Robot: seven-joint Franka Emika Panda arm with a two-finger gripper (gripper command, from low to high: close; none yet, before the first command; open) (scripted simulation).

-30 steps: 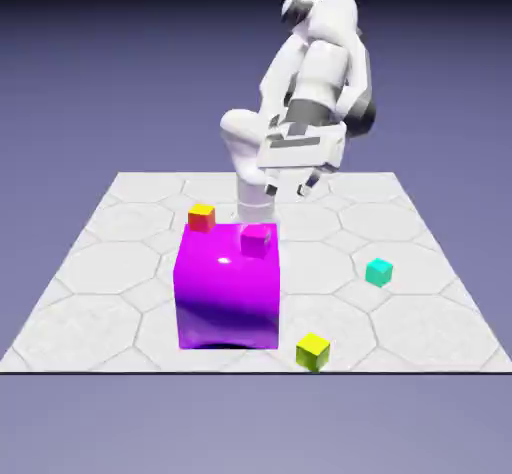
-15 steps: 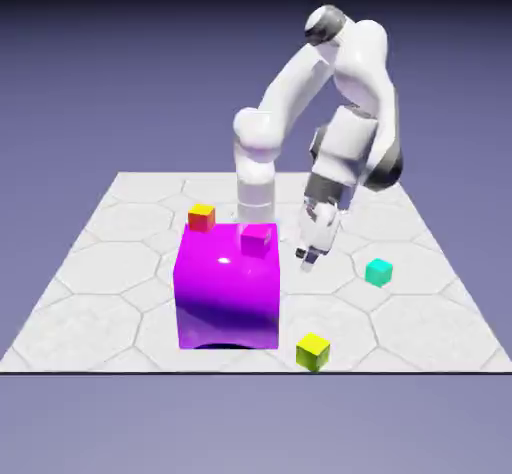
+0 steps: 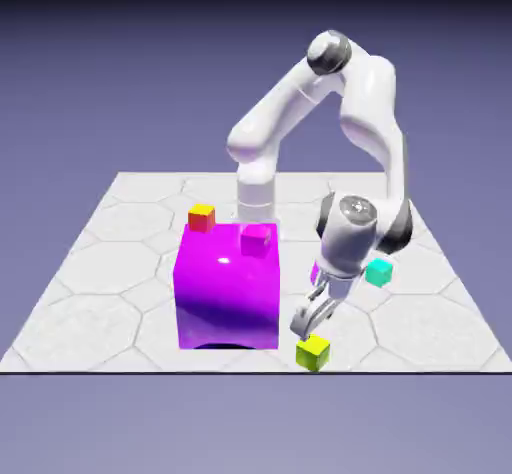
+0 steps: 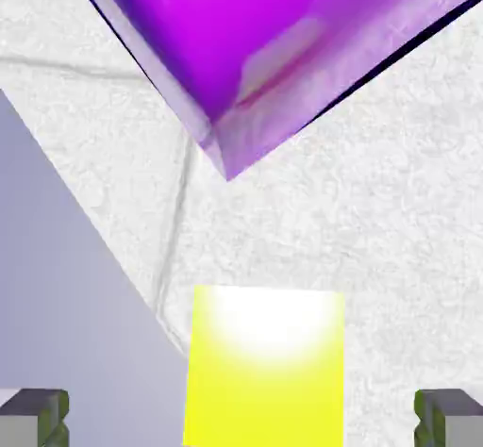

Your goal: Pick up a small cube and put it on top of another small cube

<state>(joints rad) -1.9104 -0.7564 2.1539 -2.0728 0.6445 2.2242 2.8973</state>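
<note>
since a second ago the arm has swung from high behind the purple block (image 3: 227, 297) down to the near edge of the table (image 3: 110, 262), and the gripper (image 3: 308, 320) hangs spread and empty just above the lime cube (image 3: 313, 351). that cube sits between the finger tips (image 4: 38, 415) in the hand view, slightly right of centre. best to nudge across until it is centred, drop straight down and clench; the teal cube (image 3: 378, 273) waits further back, on the exterior view's right.
</note>
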